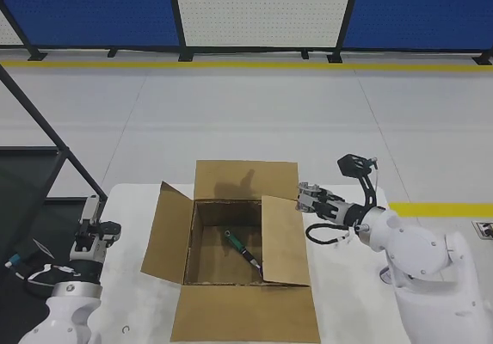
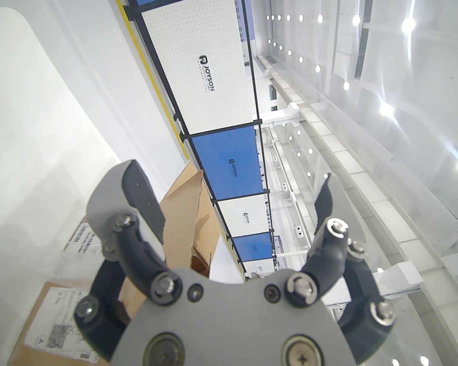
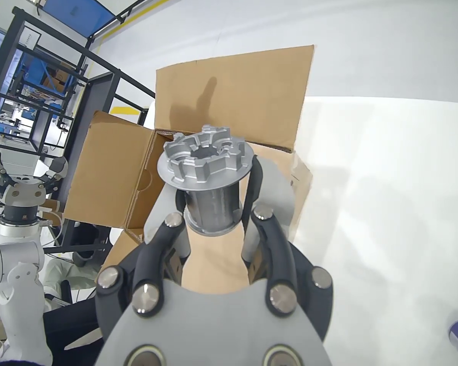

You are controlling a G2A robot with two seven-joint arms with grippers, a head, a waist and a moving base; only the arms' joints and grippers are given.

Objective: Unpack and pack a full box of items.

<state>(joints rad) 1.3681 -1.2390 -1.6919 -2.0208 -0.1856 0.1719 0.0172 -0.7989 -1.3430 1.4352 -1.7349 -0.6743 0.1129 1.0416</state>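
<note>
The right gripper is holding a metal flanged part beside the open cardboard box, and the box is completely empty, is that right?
Not quite. The right gripper does hold the metal flanged part beside the open cardboard box, but the box is not empty: the top view shows a green-handled tool lying inside it.

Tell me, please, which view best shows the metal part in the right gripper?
The right wrist view: the metal part, clamped in the right gripper, sits close, notched flange and cylindrical body clear. The top view gives a small grey speck by the cardboard box's flap. The left wrist view faces ceiling and box flaps.
</note>
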